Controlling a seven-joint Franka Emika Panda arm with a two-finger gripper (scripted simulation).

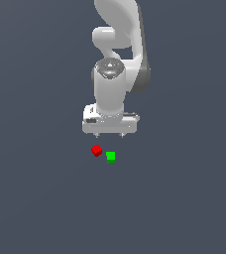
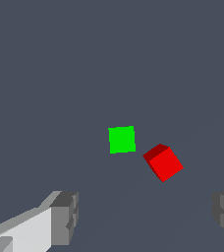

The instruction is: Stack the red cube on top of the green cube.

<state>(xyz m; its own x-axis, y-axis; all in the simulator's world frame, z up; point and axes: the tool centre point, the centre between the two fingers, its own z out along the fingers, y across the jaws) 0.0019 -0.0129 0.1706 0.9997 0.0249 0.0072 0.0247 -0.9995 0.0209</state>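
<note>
There are two cubes in all: one red cube (image 1: 96,150) and one green cube (image 1: 110,156), both showing in the exterior and wrist views. One white robot arm (image 1: 116,54) is present, carrying one gripper (image 1: 109,134) with two fingers (image 2: 65,216).

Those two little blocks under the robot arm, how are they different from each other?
The red cube is bright red; the green cube is bright green. In the wrist view, the red cube sits turned at an angle, while the green cube sits square. In the exterior view, the red cube lies to the left of the green one. They look equal in size, with plain faces.
</note>
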